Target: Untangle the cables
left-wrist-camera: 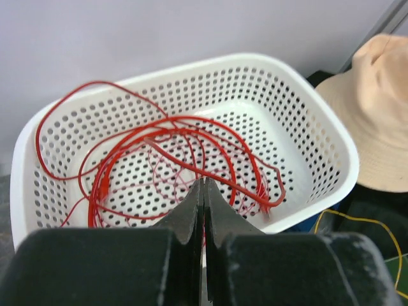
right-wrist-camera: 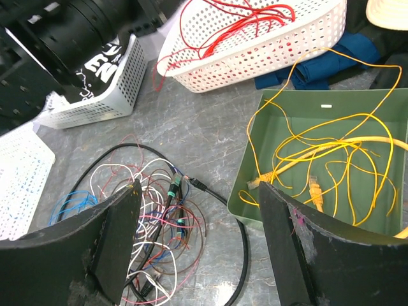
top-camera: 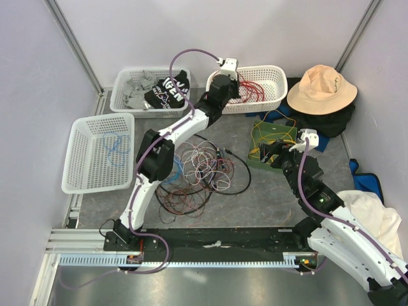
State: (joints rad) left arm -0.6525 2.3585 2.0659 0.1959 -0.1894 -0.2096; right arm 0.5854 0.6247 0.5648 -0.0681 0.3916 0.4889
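Grey marbled tabletop (top-camera: 268, 191): knotted heap of thin black, white, red wires (top-camera: 201, 169) at centre.
White perforated plastic basket (top-camera: 268, 102), rear: glossy red wire loops (left-wrist-camera: 185, 137) inside.
Shallow green tray (right-wrist-camera: 299, 94): yellow cables (right-wrist-camera: 319, 153) coiled inside.
Left gripper (left-wrist-camera: 204, 185) over basket, jaws pressed together, nothing visibly pinched.
Right gripper (right-wrist-camera: 199, 186) spread wide, empty.

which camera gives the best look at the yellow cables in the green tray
Right wrist: the yellow cables lie close up in the green tray, connectors visible. Top external shows them small, partly hidden by the right arm. Left wrist catches only a bit of yellow wire at its lower right corner.
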